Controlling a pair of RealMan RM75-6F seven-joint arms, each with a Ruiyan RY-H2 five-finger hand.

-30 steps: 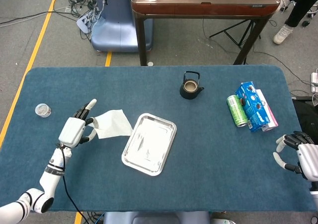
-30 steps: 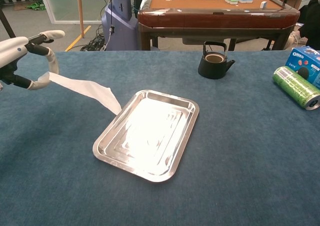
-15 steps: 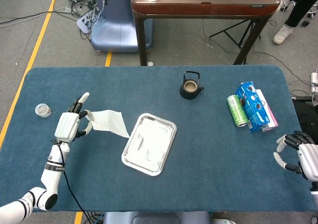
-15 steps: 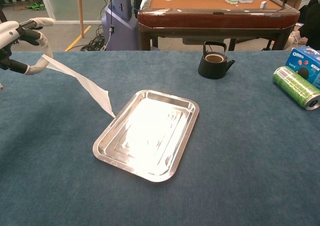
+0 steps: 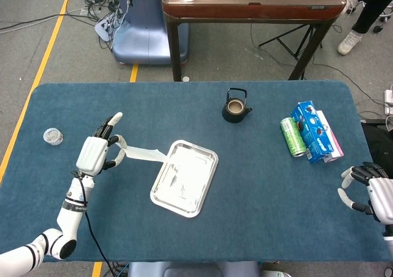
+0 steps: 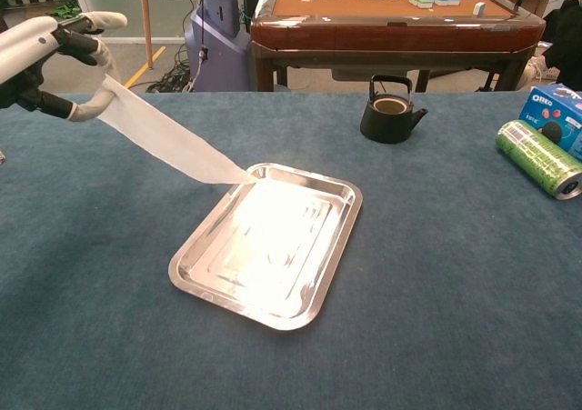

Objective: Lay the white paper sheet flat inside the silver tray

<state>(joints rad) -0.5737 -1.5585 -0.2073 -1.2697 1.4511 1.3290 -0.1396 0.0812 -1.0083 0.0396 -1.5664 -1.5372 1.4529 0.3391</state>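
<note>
My left hand pinches one end of the white paper sheet and holds it above the table, left of the silver tray. The sheet hangs down to the right, and its free end reaches the tray's far-left corner. The tray holds nothing. My right hand rests near the table's right edge with fingers curled and nothing in them; the chest view does not show it.
A black teapot stands behind the tray. A green can and a blue Oreo box lie at the right. A small clear lid lies at the far left.
My left hand has carried the sheet to the right and higher. The sheet's free end has moved from beside the tray to its rim. The right hand has not moved.
</note>
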